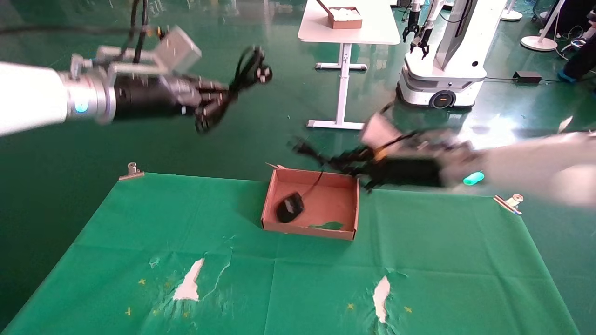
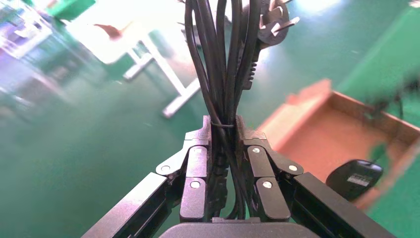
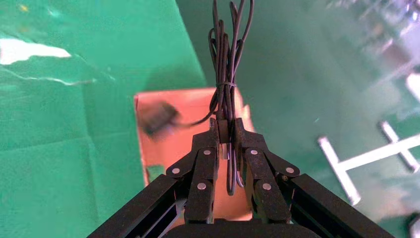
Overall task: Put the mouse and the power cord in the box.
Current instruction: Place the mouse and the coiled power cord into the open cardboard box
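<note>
- The power cord is up in the air, off to the left and beyond the table's far edge. The left gripper is clamped on the tied middle of the bundle, with the plug sticking out past the fingers.
- I'd guess it handles floppy but with some weight. The loops are cinched by a tie right at the jaws, so that's the sane place to hold it. Grab it anywhere else and the loops would likely sag and splay.
- The mouse hangs by its cable over the box, near its left wall. It looks light and hard-shelled, probably slick.
- Its thin cable runs up to the right gripper, which is pinched shut on the small tied coil, just over the box's far right corner.
- The box sits on the green cloth, near its far edge.
</note>
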Action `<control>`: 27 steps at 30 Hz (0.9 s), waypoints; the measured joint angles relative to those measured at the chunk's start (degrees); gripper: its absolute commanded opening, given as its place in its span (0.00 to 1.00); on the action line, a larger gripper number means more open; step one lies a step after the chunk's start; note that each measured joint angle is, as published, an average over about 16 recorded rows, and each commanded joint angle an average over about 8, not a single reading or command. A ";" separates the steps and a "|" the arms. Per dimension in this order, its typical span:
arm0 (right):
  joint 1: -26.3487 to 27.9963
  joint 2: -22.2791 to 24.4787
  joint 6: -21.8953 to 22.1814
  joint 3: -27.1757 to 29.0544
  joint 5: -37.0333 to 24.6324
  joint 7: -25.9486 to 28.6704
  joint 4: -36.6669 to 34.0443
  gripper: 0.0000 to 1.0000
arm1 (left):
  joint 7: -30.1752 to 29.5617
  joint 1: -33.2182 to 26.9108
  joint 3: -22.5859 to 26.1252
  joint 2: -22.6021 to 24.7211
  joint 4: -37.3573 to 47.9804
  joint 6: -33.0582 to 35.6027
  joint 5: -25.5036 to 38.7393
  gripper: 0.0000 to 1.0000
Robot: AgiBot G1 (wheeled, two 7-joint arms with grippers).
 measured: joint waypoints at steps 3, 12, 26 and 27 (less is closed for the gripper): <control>-2.49 -3.20 6.35 0.14 0.19 -0.16 -1.02 0.00 | -0.11 -0.20 0.09 -0.13 -1.09 -1.39 -0.01 0.00; -7.39 -7.51 15.15 -1.48 -0.90 -2.86 0.86 0.18 | 3.99 1.88 1.53 -1.39 -4.62 -0.46 2.03 0.00; -6.81 -6.94 13.97 -4.77 -1.10 -6.59 3.33 1.00 | 10.47 5.08 4.52 2.92 -7.24 -1.79 6.35 0.00; -6.52 -6.76 14.43 -4.66 -0.78 -6.59 2.98 1.00 | 10.61 5.30 4.68 3.47 -7.30 -2.17 6.58 0.00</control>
